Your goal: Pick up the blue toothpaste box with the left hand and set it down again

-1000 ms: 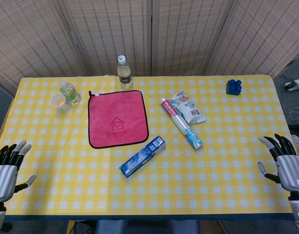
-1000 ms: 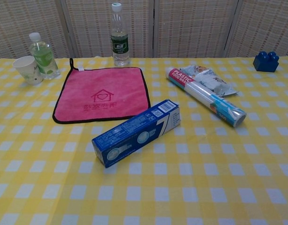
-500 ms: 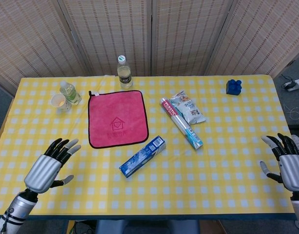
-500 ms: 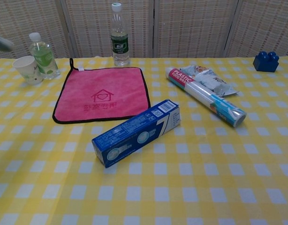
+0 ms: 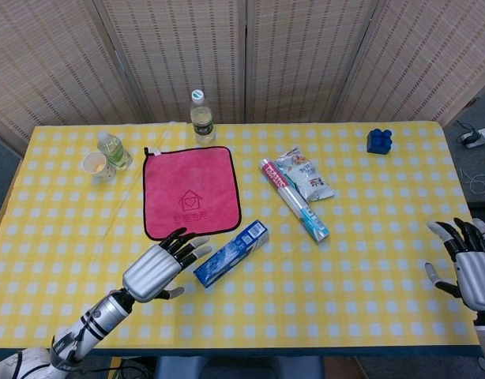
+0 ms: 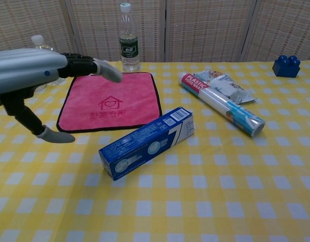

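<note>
I see the blue box (image 5: pixel 231 253) lying flat on the yellow checked surface (image 5: pixel 361 260), just below the lower right corner of the pink cloth (image 5: pixel 191 192), its long side running diagonally toward the upper right. In the chest view the box (image 6: pixel 147 142) sits near the middle of the surface, untouched.

My left robot hand (image 5: pixel 157 268) hovers just left of the box's lower end, fingers spread and holding nothing; the fingertips do not touch the box. In the chest view the same hand (image 6: pixel 31 70) reaches in from the left above the cloth's (image 6: pixel 110 101) near edge, thumb pointing down, clear of the box.

My right robot hand (image 5: pixel 468 264) hovers at the far right edge of the surface, fingers apart and empty, well away from everything.

A plastic wrap roll (image 5: pixel 294 200) lies diagonally right of the cloth with a snack bag (image 5: pixel 306 174) just beside it. A bottle (image 5: pixel 201 117) stands behind the cloth. A second bottle (image 5: pixel 113 148) and a paper cup (image 5: pixel 95 165) stand at the left, and a blue brick (image 5: pixel 379 140) sits at the far right.
</note>
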`<state>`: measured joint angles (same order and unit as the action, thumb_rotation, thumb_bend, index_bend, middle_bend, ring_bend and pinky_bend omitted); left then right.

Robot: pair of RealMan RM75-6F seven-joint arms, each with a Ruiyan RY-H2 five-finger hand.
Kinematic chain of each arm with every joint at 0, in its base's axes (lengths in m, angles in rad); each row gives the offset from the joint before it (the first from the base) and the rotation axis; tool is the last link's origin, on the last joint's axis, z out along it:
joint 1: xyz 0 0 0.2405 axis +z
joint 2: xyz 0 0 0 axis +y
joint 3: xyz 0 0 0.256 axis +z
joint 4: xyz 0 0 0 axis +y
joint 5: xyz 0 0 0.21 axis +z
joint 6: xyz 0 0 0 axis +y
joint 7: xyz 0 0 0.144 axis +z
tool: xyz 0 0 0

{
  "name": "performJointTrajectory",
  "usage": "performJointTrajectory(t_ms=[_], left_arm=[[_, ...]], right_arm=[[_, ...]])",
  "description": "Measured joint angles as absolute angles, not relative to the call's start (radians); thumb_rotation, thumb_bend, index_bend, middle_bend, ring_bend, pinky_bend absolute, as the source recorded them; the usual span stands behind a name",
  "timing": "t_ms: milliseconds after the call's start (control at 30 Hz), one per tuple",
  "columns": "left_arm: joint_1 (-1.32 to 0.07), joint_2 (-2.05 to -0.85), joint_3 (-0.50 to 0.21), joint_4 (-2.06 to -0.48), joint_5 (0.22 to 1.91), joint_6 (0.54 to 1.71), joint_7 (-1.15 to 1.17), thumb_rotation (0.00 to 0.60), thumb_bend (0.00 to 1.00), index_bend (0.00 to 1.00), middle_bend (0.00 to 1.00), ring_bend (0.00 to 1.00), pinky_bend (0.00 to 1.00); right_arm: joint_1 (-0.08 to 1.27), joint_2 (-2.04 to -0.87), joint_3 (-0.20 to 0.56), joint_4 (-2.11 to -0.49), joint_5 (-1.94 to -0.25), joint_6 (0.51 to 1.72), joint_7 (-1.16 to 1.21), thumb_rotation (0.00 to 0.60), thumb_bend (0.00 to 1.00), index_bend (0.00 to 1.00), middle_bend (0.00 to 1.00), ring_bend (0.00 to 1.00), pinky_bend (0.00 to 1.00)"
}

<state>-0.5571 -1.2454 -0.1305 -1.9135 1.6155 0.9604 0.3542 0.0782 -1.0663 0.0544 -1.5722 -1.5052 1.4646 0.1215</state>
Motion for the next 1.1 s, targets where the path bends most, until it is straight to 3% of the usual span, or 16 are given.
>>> performJointTrajectory(t_ms=[500, 767, 1100], left_arm=[[-0.722, -1.487, -0.166, -1.854, 1.276, 0.843, 0.676, 0.6, 0.2, 0.1, 0.11, 0.09, 0.04], [-0.788, -1.612, -0.162, -1.785, 1.122, 0.895, 0.843, 0.6, 0.2, 0.09, 0.11, 0.09, 0.04], [-0.837, -1.675, -0.16, -1.719, 0.957, 0.962, 0.896, 0.6, 0.2, 0.09, 0.11, 0.09, 0.04]], right_arm=[[0.067, -1.066, 0.053, -1.558, -1.495, 1.468, 0.14, 0.6, 0.32, 0.16, 0.17, 0.04, 0.06], [0.061, -1.065, 0.054, -1.555, -1.49, 1.469, 0.146, 0.6, 0.32, 0.15, 0.17, 0.04, 0.06], [0.058, -1.069, 0.055, -1.546, -1.492, 1.473, 0.155, 0.6, 0.32, 0.15, 0.17, 0.04, 0.06]])
